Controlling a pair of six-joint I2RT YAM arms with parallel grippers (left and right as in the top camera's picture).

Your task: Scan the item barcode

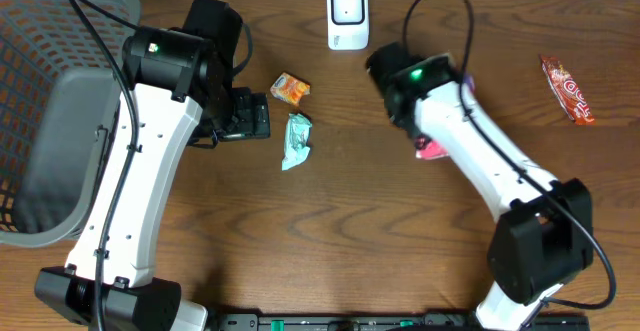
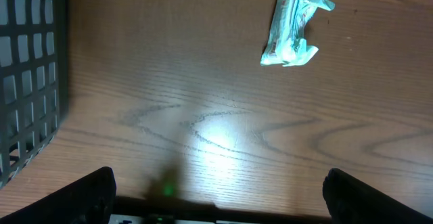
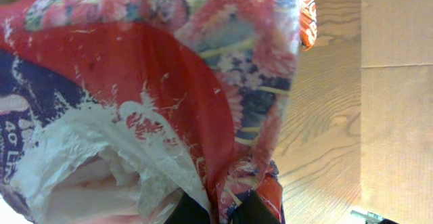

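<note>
Clamping its fingers shut on a crumpled red floral plastic packet, the right gripper holds it at 5 o'clock from the white box-shaped barcode scanner; the scan could fail if creased film hides the code or the packet slips. Brown wood-grain table fills the view, no room beyond: grey plastic mesh basket at 9 o'clock, left gripper empty with fingers wide apart, mint-green packet and orange packet near centre.
</note>
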